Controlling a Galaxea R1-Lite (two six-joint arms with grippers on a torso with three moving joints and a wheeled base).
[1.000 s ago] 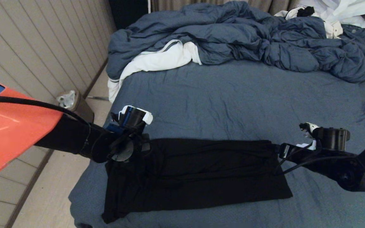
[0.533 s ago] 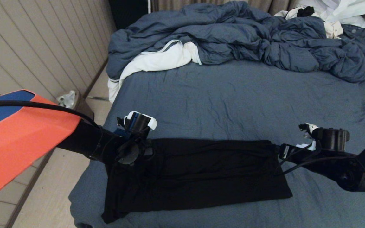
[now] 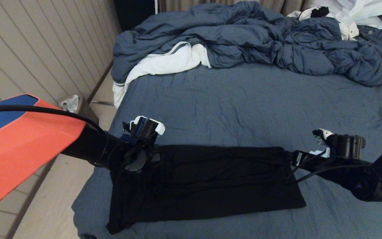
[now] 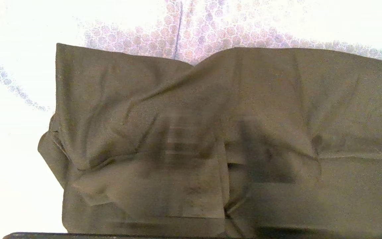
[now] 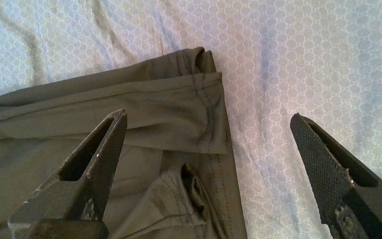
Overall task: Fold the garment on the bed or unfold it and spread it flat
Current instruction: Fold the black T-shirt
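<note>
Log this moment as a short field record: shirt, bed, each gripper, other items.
shirt: black shirt, folded into a long band across the near part of the bed
bed: blue sheet, creased
left gripper: at the shirt's left end, shut; whether it pinches cloth cannot be told
right gripper: open, its jaws astride the shirt's right hem corner, holding nothing
other: blue duvet heaped at the far side; white cloth under its left edge

The garment (image 3: 207, 182) under my grippers is plain black, no print showing. The bed (image 3: 244, 106) is slate blue; at twelve o'clock lies a blue-grey duvet (image 3: 244, 39), at eleven a white cloth (image 3: 164, 64) with a grey stripe.
</note>
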